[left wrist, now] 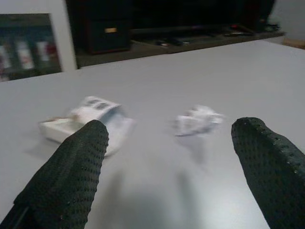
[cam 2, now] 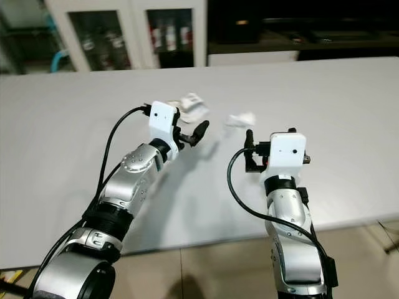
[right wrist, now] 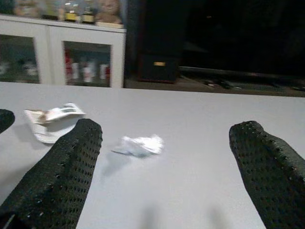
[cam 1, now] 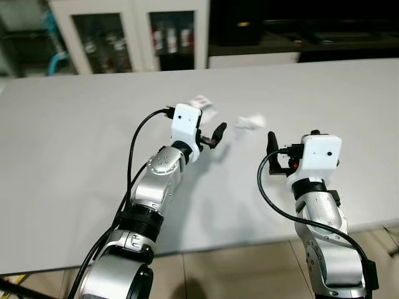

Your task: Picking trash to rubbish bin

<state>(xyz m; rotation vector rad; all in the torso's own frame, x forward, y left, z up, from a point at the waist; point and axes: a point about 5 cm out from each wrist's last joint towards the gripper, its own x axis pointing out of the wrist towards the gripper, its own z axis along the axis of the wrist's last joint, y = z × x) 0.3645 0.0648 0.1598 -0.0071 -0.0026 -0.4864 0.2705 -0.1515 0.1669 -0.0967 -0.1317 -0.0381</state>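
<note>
Two pieces of trash lie on the grey table (cam 1: 75, 156): a crumpled white paper ball (cam 1: 251, 121) and, to its left, a flattened white wrapper with print (cam 1: 202, 106). My left gripper (left wrist: 171, 131) hovers open just short of both, the wrapper (left wrist: 83, 119) beyond one finger and the paper ball (left wrist: 198, 120) between the fingers, further off. My right gripper (right wrist: 167, 129) is also open, held nearer the table's front edge, with the paper ball (right wrist: 139, 145) ahead of it. Neither gripper holds or touches anything.
A white glass-door cabinet (cam 1: 124, 34) and a dark low shelf (cam 1: 312, 31) stand behind the table's far edge. Tiled floor (cam 1: 237, 268) shows below the table's near edge. Wide bare tabletop stretches to the left and right of the trash.
</note>
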